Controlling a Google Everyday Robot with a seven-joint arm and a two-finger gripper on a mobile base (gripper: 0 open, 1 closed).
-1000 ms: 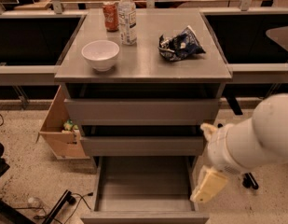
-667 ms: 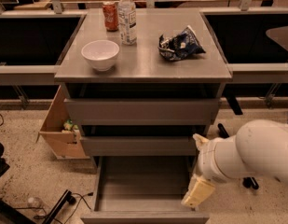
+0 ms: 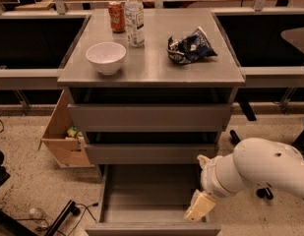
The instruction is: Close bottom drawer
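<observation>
The bottom drawer (image 3: 146,195) of the grey cabinet stands pulled out towards me, its shallow grey box showing nothing inside. Its plain front edge (image 3: 151,228) lies at the bottom of the view. My gripper (image 3: 198,206), cream-coloured on a white arm (image 3: 259,168), hangs over the drawer's right front corner, just inside the right wall. The middle drawer (image 3: 151,152) and top drawer (image 3: 149,116) above it sit pushed in.
On the cabinet top (image 3: 151,68) stand a white bowl (image 3: 106,57), a clear bottle (image 3: 135,17), a red can (image 3: 116,16) and a crumpled blue chip bag (image 3: 190,47). A cardboard box (image 3: 63,136) stands on the floor at the left. Cables lie at the lower left.
My arm and gripper have moved left and down, from beside the drawer's right wall to over its right front corner. The drawer has not moved.
</observation>
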